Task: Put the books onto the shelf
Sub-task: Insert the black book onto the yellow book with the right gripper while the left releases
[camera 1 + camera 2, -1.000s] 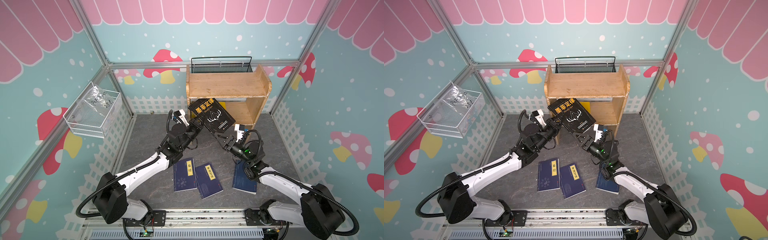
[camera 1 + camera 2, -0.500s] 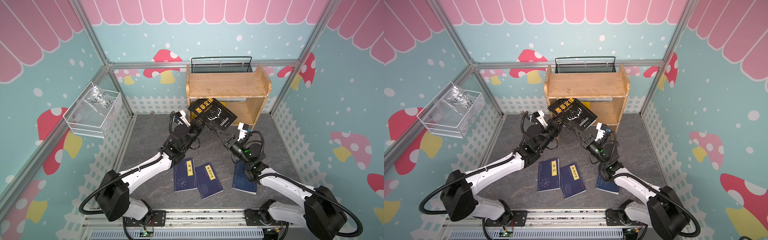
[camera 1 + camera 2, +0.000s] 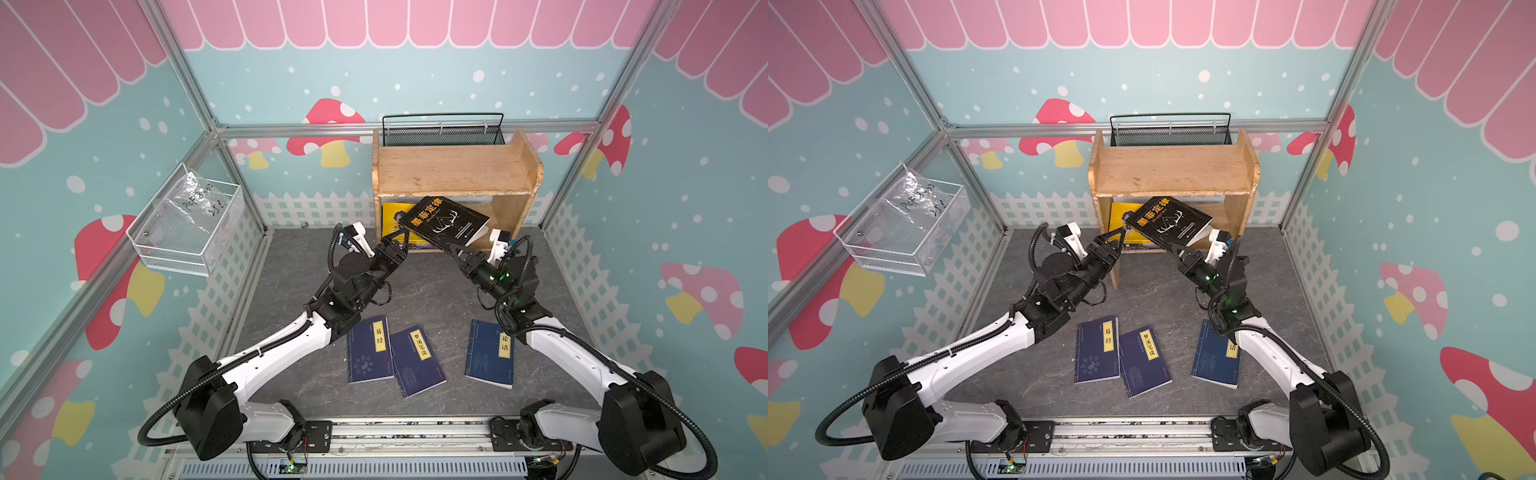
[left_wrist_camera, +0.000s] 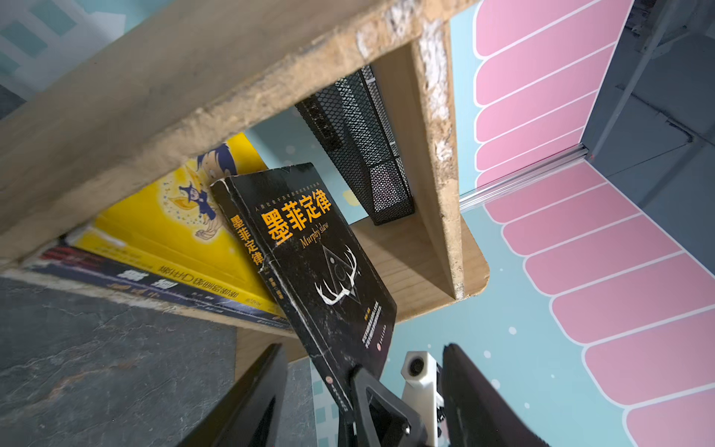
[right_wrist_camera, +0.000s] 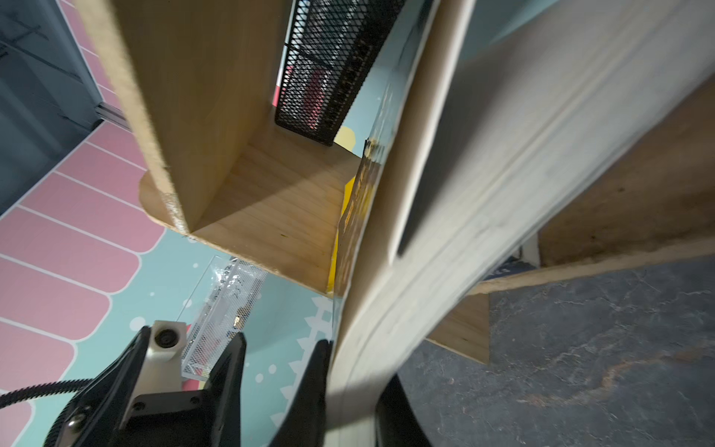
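1. Books sit in two places in a top view. The black book (image 3: 444, 222) hangs tilted at the mouth of the lower tier of the shelf (image 3: 453, 170). The right fingers (image 3: 461, 254) are pinched on its near corner. The left fingers (image 3: 397, 243) stand spread just beside its left corner, gripping nothing. Navy books (image 3: 417, 361), three of them, lie flat on the worktop (image 3: 436, 291) between the arms, well apart from the shelf. A yellow book (image 3: 390, 210) lies inside the lower tier.

2. In both top views the picture agrees: the black book (image 3: 1169, 222) is slanted across the front of the shelf (image 3: 1171, 170). The right fingers (image 3: 1179, 251) are clamped on it and the left fingers (image 3: 1111, 243) are parted. A black mesh basket (image 3: 1169, 133) stands behind the top board.

3. From the left wrist, the left fingers (image 4: 255, 402) are wide apart. The black book (image 4: 317, 263) leans over the yellow book (image 4: 170, 232), which lies on a dark book (image 4: 154, 278) in the lower tier. I cannot tell whether the black book touches them. The right fingers (image 4: 379, 406) grip its lower corner.

4. From the right wrist, the right fingers (image 5: 313, 391) close on the black book (image 5: 445, 232), whose pale page edge is blurred, with the shelf (image 5: 185, 96) just beyond.
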`<state>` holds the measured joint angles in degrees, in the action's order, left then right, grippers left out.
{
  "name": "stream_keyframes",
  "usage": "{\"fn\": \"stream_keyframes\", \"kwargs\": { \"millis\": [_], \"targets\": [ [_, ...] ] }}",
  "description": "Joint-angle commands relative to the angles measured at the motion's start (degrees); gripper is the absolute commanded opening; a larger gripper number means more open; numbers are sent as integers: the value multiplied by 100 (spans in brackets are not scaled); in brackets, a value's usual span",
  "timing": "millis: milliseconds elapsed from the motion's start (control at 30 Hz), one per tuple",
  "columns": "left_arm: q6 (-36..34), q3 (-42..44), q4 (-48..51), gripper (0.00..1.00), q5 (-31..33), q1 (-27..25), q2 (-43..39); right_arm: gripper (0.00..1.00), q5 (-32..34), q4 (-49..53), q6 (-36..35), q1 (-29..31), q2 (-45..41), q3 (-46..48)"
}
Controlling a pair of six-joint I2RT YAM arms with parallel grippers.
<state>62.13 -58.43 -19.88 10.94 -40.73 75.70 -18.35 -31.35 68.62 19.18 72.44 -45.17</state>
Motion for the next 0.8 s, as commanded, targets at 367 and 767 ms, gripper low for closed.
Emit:
{"fn": "stream_keyframes", "kwargs": {
  "millis": [367, 767],
  "targets": [
    [-955, 951, 1526, 71, 693, 230, -1752, 11, -2302, 83, -971, -522, 279, -1020],
    [-1361, 1193, 2021, 74, 705, 803, -2472, 12, -3471, 217, -1110, -1021, 875, -1669]
  ]
}}
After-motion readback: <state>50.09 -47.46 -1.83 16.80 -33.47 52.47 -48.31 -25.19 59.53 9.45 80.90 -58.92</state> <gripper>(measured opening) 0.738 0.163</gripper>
